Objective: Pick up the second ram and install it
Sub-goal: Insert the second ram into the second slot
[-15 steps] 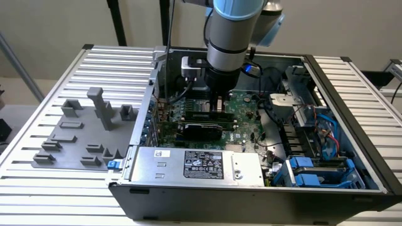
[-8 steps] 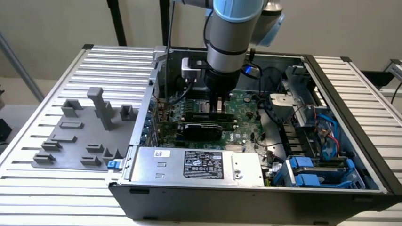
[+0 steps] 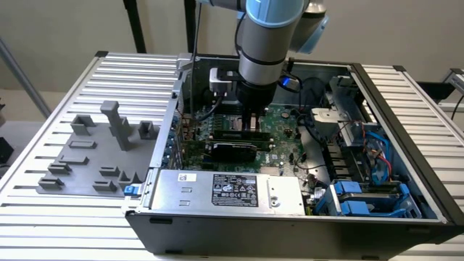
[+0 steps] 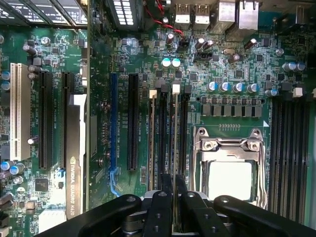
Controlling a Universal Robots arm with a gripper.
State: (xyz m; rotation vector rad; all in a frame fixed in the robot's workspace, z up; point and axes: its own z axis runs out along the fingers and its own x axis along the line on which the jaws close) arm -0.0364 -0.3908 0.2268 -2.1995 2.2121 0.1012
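Slatted aluminium tabletop (image 3: 51, 87) carrying an open black desktop computer case (image 3: 290, 228), centre and right of the exterior view, and a grey plastic fixture plate with upright blocks (image 3: 94, 157) at left. The grey-and-blue robot arm (image 3: 264, 43) reaches down from the top centre onto the green motherboard (image 4: 232, 54). The pincer (image 4: 174, 195), at the bottom centre of the wrist view, is clamped on the second ram (image 4: 175, 143), a thin dark stick seen edge-on, standing upright over the memory slots (image 4: 168, 133) left of the silver processor socket (image 4: 229, 170). Judged step: insertion. Seating calls for keeping the stick aligned with one slot and pressing straight down.
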